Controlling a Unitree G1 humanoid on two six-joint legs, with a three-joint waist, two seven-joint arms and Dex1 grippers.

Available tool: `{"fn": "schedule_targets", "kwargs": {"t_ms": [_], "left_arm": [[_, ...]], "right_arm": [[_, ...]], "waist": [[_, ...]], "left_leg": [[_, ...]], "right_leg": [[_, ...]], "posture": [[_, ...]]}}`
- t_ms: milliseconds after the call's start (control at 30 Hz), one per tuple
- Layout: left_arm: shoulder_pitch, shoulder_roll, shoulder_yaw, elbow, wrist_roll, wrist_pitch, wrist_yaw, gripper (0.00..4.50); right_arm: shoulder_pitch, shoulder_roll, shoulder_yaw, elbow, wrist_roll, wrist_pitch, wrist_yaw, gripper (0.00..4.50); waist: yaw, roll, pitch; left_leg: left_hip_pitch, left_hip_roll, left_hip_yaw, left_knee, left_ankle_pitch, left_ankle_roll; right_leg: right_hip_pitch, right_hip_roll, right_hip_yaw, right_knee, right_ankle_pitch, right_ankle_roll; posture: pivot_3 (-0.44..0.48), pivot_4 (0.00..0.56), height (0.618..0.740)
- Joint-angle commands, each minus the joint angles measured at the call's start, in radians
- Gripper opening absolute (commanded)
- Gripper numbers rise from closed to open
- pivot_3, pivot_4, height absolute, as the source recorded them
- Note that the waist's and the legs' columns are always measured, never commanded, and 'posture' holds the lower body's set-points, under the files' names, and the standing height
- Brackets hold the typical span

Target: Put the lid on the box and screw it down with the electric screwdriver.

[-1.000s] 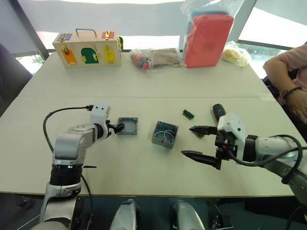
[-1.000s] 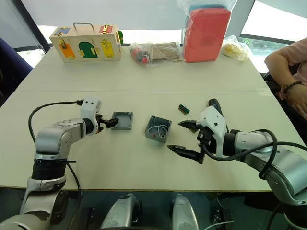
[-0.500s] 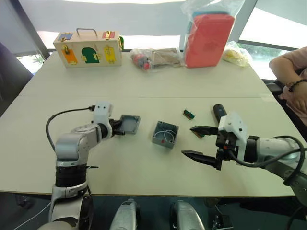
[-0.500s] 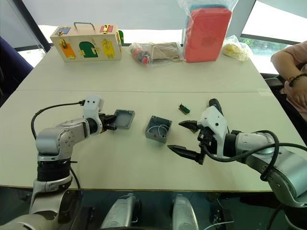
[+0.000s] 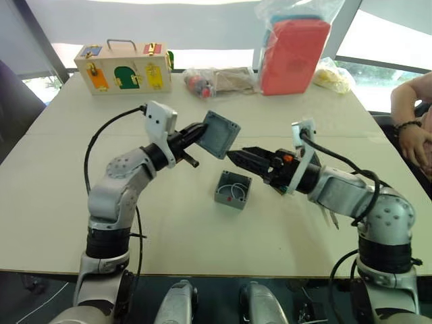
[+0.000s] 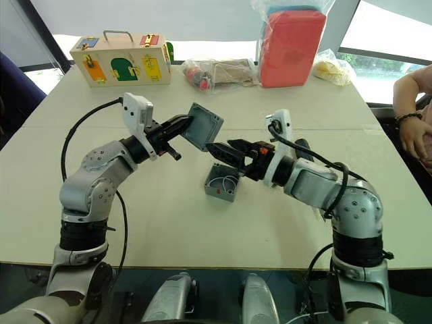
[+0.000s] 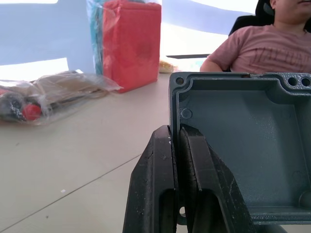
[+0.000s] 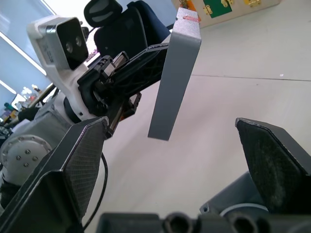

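The broad pale surface (image 5: 202,121) carried the small deep grey plastic box (image 5: 232,190), open with white wires inside, near its middle. Above and just beyond it, the left hand (image 5: 202,133) held the shallow square grey plastic lid (image 5: 221,134) pinched by one rim wall, tilted on edge. The right hand (image 5: 237,156), spread wide and empty, reached towards it. A second earlier the lid lay flat and the right hand hovered apart. Seemingly a hand-over or alignment; next, the right hand taking the lid.
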Motion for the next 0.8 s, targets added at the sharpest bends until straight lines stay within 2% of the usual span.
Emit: {"fn": "schedule_targets", "kwargs": {"t_ms": [33, 333, 400, 433, 533, 733, 767, 800], "left_arm": [[0.001, 0.000, -0.007, -0.027, -0.018, -0.035, 0.003, 0.06], [0.022, 0.004, -0.034, -0.046, -0.017, -0.050, 0.010, 0.06], [0.023, 0.004, -0.037, -0.044, -0.015, -0.053, 0.012, 0.00], [0.024, 0.005, -0.037, -0.042, -0.015, -0.053, 0.012, 0.00], [0.024, 0.007, -0.037, -0.040, -0.015, -0.054, 0.012, 0.00], [0.029, 0.019, -0.038, -0.037, -0.022, -0.046, 0.004, 0.00], [0.032, 0.027, -0.040, -0.037, -0.025, -0.043, -0.001, 0.00], [0.033, 0.034, -0.040, -0.036, -0.026, -0.041, -0.004, 0.00]], "right_arm": [[-0.030, 0.030, 0.013, -0.003, 0.050, -0.023, -0.061, 4.50], [-0.042, 0.067, 0.042, 0.003, 0.052, -0.051, -0.100, 4.50], [-0.045, 0.070, 0.044, 0.005, 0.051, -0.055, -0.101, 3.98], [-0.046, 0.072, 0.045, 0.005, 0.052, -0.057, -0.104, 3.88], [-0.042, 0.073, 0.050, -0.002, 0.049, -0.061, -0.104, 2.89], [-0.041, 0.067, 0.050, -0.011, 0.046, -0.066, -0.100, 0.61], [-0.043, 0.062, 0.050, -0.014, 0.040, -0.066, -0.096, 0.28], [-0.044, 0.058, 0.050, -0.017, 0.033, -0.068, -0.091, 0.19]], "waist": [[-0.001, 0.000, 0.000], [-0.003, 0.000, 0.000], [-0.003, 0.000, 0.000], [-0.003, 0.000, 0.000], [-0.003, 0.000, 0.000], [-0.003, 0.000, 0.000], [-0.003, 0.000, 0.000], [-0.004, 0.000, 0.000]], "left_leg": [[0.000, 0.000, 0.000, 0.000, 0.000, 0.000], [0.000, 0.000, 0.000, 0.000, 0.000, 0.000], [0.000, 0.000, 0.000, 0.000, 0.000, 0.000], [0.000, 0.000, 0.000, 0.000, 0.000, 0.000], [0.000, 0.000, 0.000, 0.000, 0.000, 0.000], [0.000, 0.001, 0.000, 0.000, 0.000, 0.000], [0.000, 0.001, 0.000, 0.000, 0.000, 0.000], [0.000, 0.001, 0.000, 0.000, 0.000, 0.000]], "right_leg": [[0.000, 0.000, 0.000, 0.000, 0.000, 0.000], [-0.001, 0.001, 0.000, 0.001, 0.000, 0.000], [-0.001, 0.001, 0.000, 0.001, 0.000, 0.000], [-0.001, 0.001, 0.000, 0.001, 0.000, 0.000], [-0.001, 0.001, 0.000, 0.001, 0.000, 0.000], [-0.001, 0.001, 0.000, 0.001, 0.000, 0.000], [-0.001, 0.001, 0.000, 0.001, 0.000, 0.000], [-0.001, 0.001, 0.000, 0.001, 0.000, 0.000]], "posture": [[0.000, 0.150, 0.730], [0.000, 0.150, 0.730], [0.000, 0.150, 0.730], [0.000, 0.150, 0.730], [0.000, 0.150, 0.730], [0.000, 0.150, 0.730], [0.000, 0.150, 0.730], [0.000, 0.150, 0.730]]}}
